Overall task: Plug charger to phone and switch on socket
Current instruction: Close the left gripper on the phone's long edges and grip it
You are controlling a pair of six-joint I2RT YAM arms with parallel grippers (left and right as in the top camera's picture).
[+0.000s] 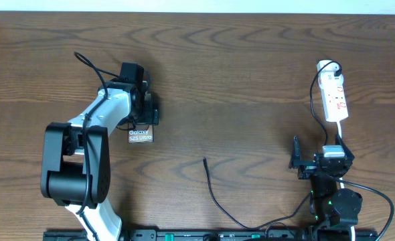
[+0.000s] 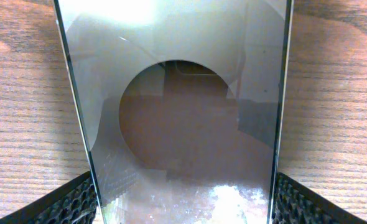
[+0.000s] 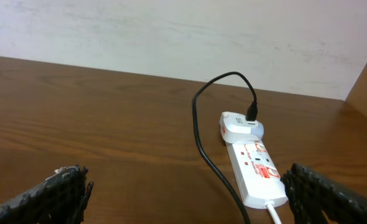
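Note:
The phone (image 1: 140, 136), dark with white Galaxy lettering, lies flat at the left. In the left wrist view the phone (image 2: 183, 124) fills the space between my fingers. My left gripper (image 1: 144, 115) (image 2: 183, 193) straddles it with the pads (image 2: 71, 202) at its long edges; whether they press on it does not show. The charger cable's free tip (image 1: 205, 160) rests mid-table, apart from the phone. The white socket (image 1: 335, 97) (image 3: 255, 168) lies at the far right, with the charger cable (image 3: 202, 143) running from an adapter (image 3: 241, 126) at its far end. My right gripper (image 1: 320, 152) (image 3: 186, 186) stands open just short of it, holding nothing.
The black cable loops from the socket past my right arm and along the table's front edge (image 1: 251, 226) to its tip. A pale wall (image 3: 171, 31) rises behind the table's far edge. Bare wood separates the phone from the cable tip.

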